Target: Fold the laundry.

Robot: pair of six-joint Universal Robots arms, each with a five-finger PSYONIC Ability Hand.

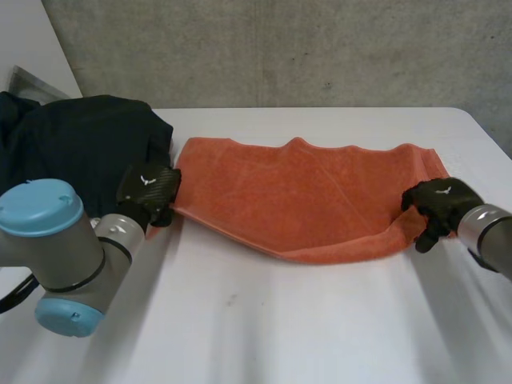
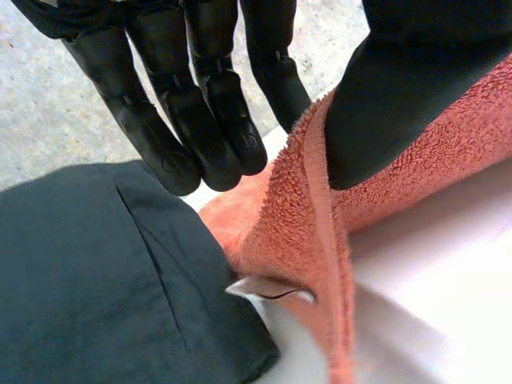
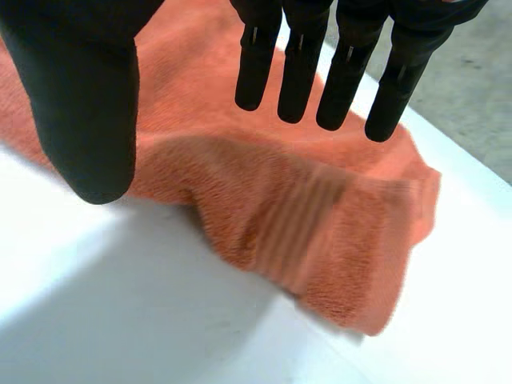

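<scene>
Orange towel [image 1: 304,200] lies doubled on the white table [image 1: 280,320], so I judge one fold done. My left hand [image 1: 150,190] pinches its left edge; my right hand [image 1: 436,204] hovers spread over the right end. Cross-folds and the dark garment [image 1: 80,144] remain.
</scene>
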